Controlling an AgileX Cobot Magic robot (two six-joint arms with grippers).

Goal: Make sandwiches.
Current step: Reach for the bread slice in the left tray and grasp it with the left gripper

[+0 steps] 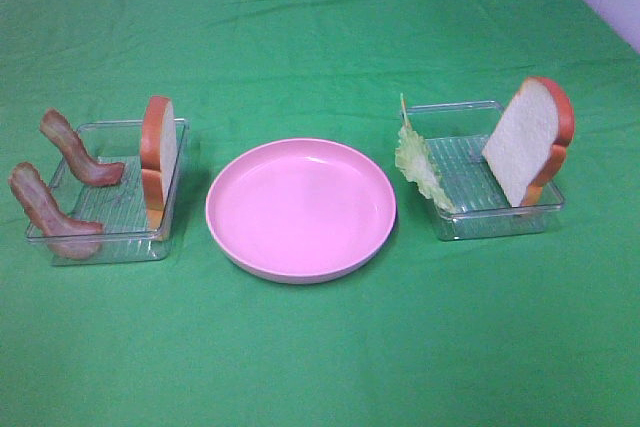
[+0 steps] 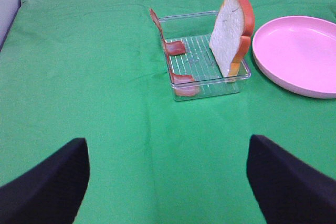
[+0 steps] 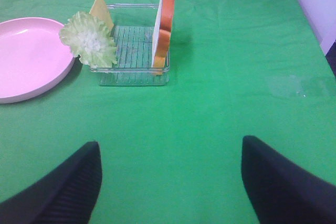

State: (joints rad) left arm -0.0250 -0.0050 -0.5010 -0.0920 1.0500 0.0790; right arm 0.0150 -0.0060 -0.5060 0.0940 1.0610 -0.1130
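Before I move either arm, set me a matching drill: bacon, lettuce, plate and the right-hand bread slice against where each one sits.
1 bacon strips
2 lettuce leaf
3 pink plate
4 right-hand bread slice

A bare, between the two trays
B right tray, wall nearest the plate
C left tray, draped over its outer wall
D right tray, end away from the plate

Pairs: 1-C, 2-B, 3-A, 4-D
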